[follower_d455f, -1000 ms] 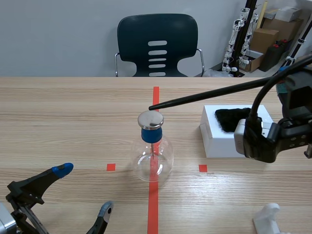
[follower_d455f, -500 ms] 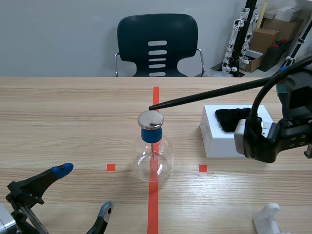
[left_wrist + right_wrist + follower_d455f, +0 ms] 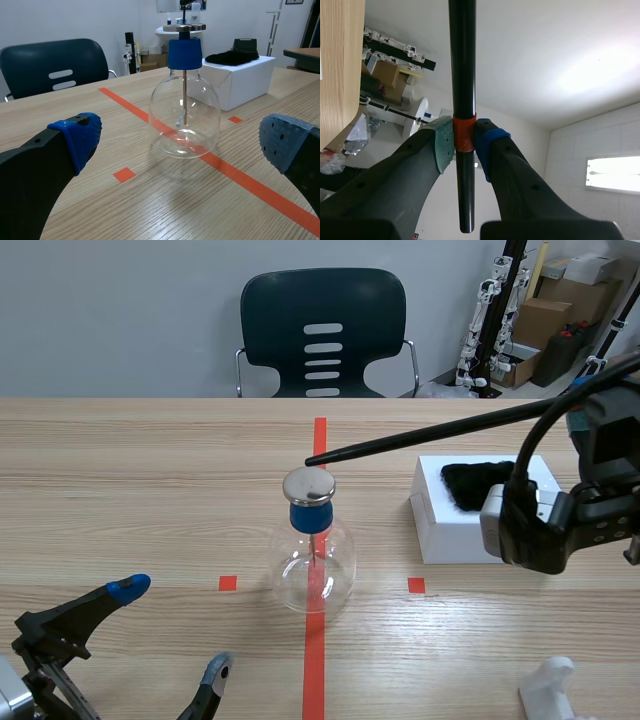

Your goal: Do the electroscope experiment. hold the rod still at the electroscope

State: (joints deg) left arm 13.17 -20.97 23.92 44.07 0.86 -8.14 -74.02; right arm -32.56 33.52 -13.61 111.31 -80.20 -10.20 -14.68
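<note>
1. Spotted no movement over the last second: rod [image 3: 420, 440], flask [image 3: 314, 565] and both arms all in their earlier places.
2. Kept the right gripper [image 3: 464, 142] clenched on the rod, pads squeezed either side of its orange band [image 3: 464, 131].
3. Stretched the rod in from the right, above the white box [image 3: 480, 525] and the black cloth [image 3: 480, 483] on it, with the tip parked just over the flask's metal cap [image 3: 309, 485]. Could not tell whether touching or a whisker clear.
4. Left the left gripper [image 3: 173, 629] low over the near side of the table [image 3: 120, 470], fingers spread wide and grasping nothing, flask standing ahead of it.
5. Read this as the hold itself: rod already at the cap, probably nothing left but to stay frozen.
6. Called for no travel next, only a firm clamp and a level wrist. Risked a drooping tip or a sideways swing, enough to nudge the flask.
</note>
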